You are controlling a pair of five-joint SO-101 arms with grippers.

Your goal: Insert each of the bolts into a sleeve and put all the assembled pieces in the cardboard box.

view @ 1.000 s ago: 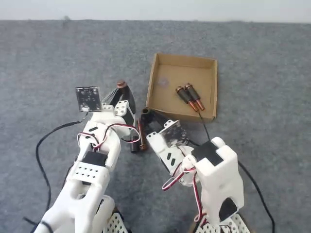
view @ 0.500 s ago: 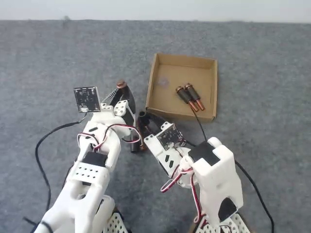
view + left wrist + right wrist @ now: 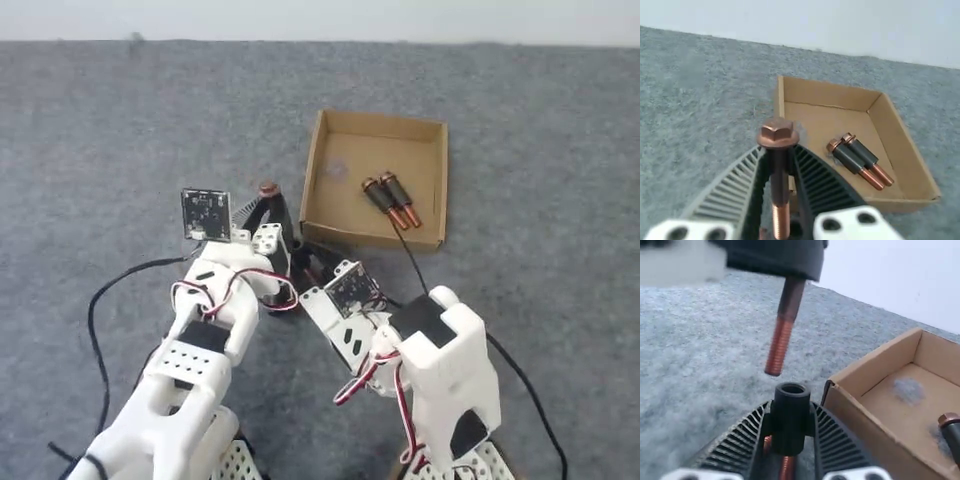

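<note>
Wide open across the grey worktop [image 3: 120, 120] to the left of, beyond and to the right of the cardboard box [image 3: 312, 170]. Crowded just before the box's near left corner: left hand [image 3: 268, 203] and right hand [image 3: 306, 250] close together, with only a narrow gap between the hanging bolt [image 3: 782, 335] and the upright sleeve [image 3: 790, 407] beneath it. Inside the box, bare over the left half; taken up on the right by two assembled pieces [image 3: 390, 203]. Crossed beside the arms by trailing black cables [image 3: 91, 325].
</note>
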